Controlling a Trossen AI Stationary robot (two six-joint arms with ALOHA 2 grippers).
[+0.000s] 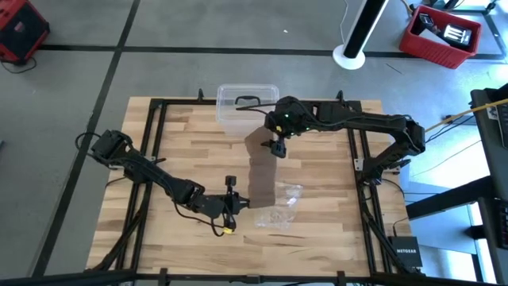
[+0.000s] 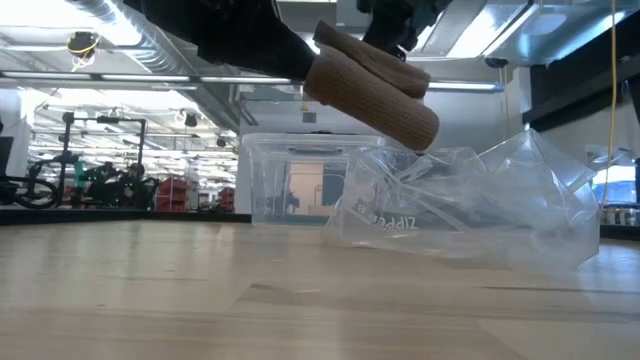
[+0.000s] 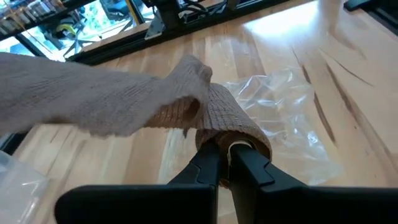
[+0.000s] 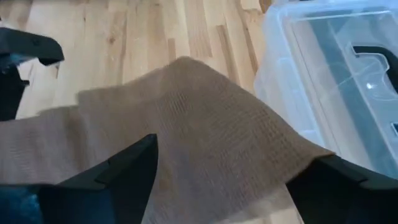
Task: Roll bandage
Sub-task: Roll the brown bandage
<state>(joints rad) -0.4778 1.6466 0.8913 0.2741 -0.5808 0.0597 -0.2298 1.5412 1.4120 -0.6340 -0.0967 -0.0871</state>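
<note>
From above we see the bandage (image 1: 262, 171) stretched over the table, its rolled end pinched by the left gripper (image 1: 235, 202) beside the plastic bag (image 1: 282, 208), its far end between the open fingers of the right gripper (image 1: 276, 148) near the clear box (image 1: 238, 103), though only the left wrist view shows the roll.

A pale wooden table (image 1: 182, 151) stands on a grey concrete floor (image 1: 198, 32) crossed by dark lines. A red crate (image 1: 441, 35) and a white post base (image 1: 349, 56) sit beyond it. Ceiling lights (image 2: 490, 30) brighten a workshop with bicycles (image 2: 40, 185).
</note>
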